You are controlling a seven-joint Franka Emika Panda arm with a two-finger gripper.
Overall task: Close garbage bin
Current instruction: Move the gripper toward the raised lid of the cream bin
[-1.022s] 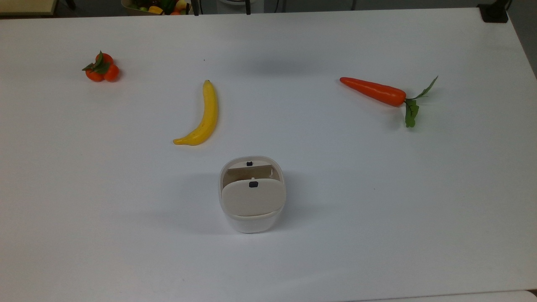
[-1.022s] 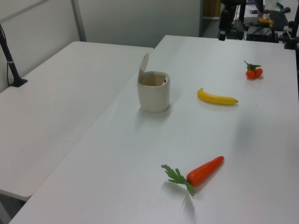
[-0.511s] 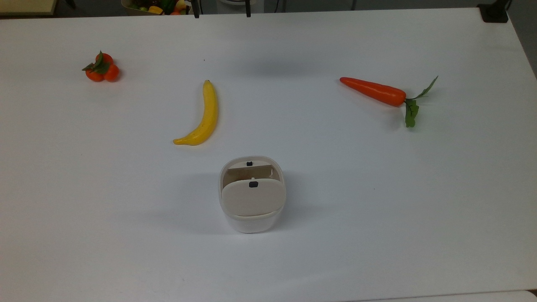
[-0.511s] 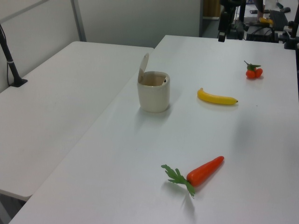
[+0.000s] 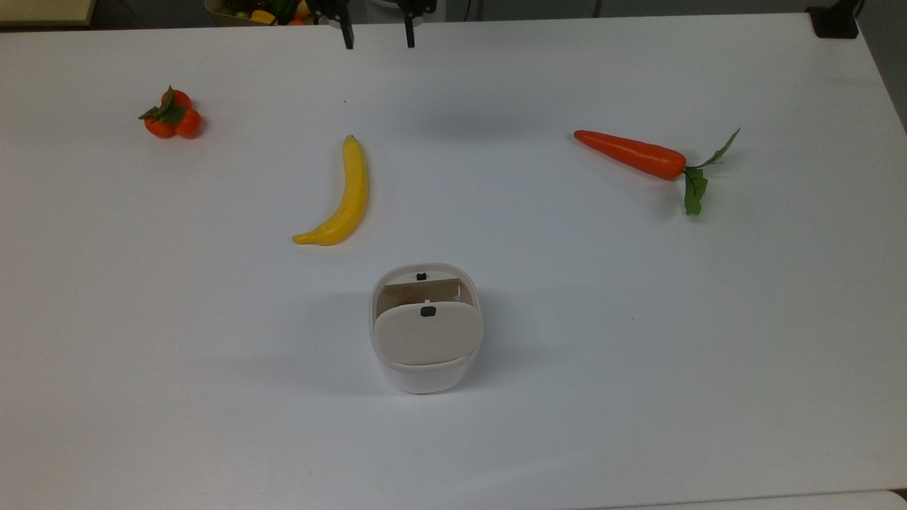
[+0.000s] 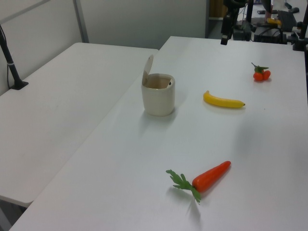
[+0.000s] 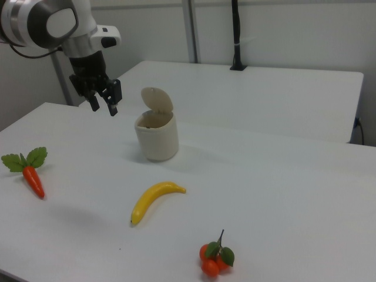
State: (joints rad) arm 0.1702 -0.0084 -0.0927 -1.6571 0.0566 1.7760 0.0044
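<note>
On a white table (image 5: 638, 340), the bin (image 5: 426, 333) stands near the top view's bottom centre, its beige lid (image 5: 427, 334) raised on its hinge and the mouth open. Beyond it lie a banana (image 5: 339, 198), a carrot (image 5: 631, 154) and a cluster of small tomatoes (image 5: 171, 117). At the far edge the gripper (image 5: 378, 32) hangs with jaws spread and empty, well apart from the bin, pointing down above the tabletop.
</note>
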